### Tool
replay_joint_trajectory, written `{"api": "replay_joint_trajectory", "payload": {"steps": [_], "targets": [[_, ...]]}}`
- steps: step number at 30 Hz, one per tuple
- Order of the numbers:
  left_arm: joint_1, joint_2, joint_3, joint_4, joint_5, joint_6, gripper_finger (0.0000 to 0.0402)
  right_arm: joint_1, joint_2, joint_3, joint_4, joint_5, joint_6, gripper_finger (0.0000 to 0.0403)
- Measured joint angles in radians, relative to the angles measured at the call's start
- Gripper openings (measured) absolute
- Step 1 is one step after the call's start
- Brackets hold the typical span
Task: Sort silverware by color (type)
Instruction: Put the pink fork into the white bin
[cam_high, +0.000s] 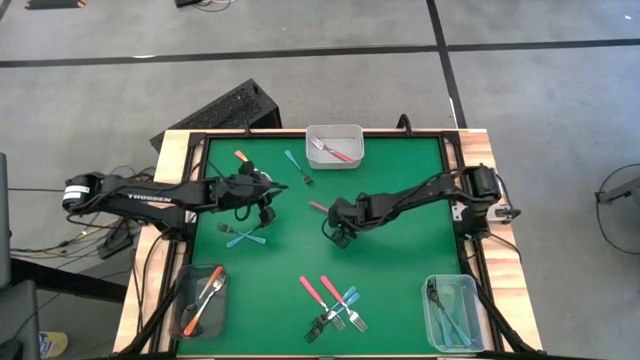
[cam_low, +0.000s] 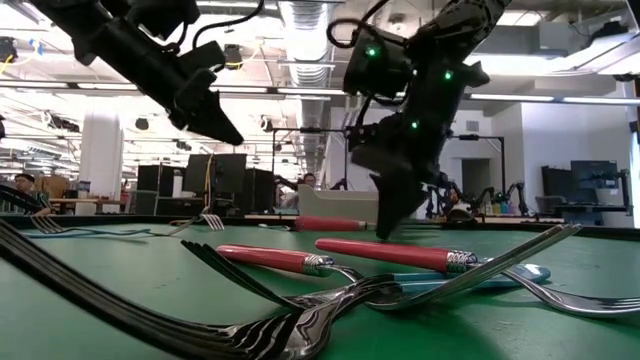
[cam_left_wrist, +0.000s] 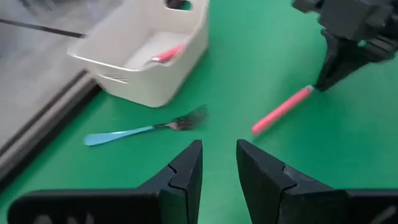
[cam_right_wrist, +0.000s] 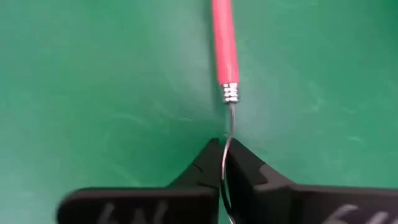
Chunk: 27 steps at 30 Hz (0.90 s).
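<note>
My right gripper (cam_right_wrist: 224, 163) reaches down to mid-table, fingers pinched tight on a pink fork's (cam_right_wrist: 224, 43) metal neck, while my left gripper (cam_left_wrist: 219, 163) hovers nearby above the mat, fingers slightly parted, holding nothing.

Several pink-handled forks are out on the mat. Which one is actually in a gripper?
The pink fork at mid-table: the right gripper is shut on its metal end. The two pink forks near the front edge lie loose among blue ones.

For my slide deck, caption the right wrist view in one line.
Right hand shut on the metal neck of a pink-handled fork lying on the green mat.
</note>
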Motion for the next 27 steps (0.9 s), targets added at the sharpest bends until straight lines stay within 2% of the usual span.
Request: {"api": "replay_joint_trajectory", "payload": {"steps": [6, 9, 13, 16, 18, 22, 27], "targets": [[-0.027, 0.073, 0.000, 0.053, 0.057, 0.001, 0.0086, -0.012, -0.102, 0.003, 0.137, -0.004, -0.099, 0.0023], [-0.043, 0.094, 0.000, 0.077, 0.054, 0.021, 0.0087, -0.016, -0.146, -0.001, 0.126, 0.098, -0.101, 0.0020], [-0.050, 0.088, 0.000, 0.081, 0.016, 0.045, 0.0089, -0.026, -0.238, 0.003, 0.093, 0.314, -0.108, 0.0025], [-0.049, 0.066, 0.000, 0.070, -0.050, 0.049, 0.0089, -0.040, -0.281, 0.002, -0.005, 0.403, -0.132, 0.0024], [-0.045, 0.051, 0.000, 0.071, -0.076, 0.069, 0.0089, -0.061, -0.303, 0.001, -0.047, 0.426, -0.168, 0.0022], [-0.031, 0.026, 0.000, 0.088, -0.079, 0.120, 0.0089, -0.142, -0.327, 0.003, -0.057, 0.387, -0.344, 0.0022], [0.001, 0.003, 0.000, 0.103, -0.081, 0.146, 0.0089, -0.270, -0.328, 0.003, -0.029, 0.224, -0.437, 0.0022]]}}
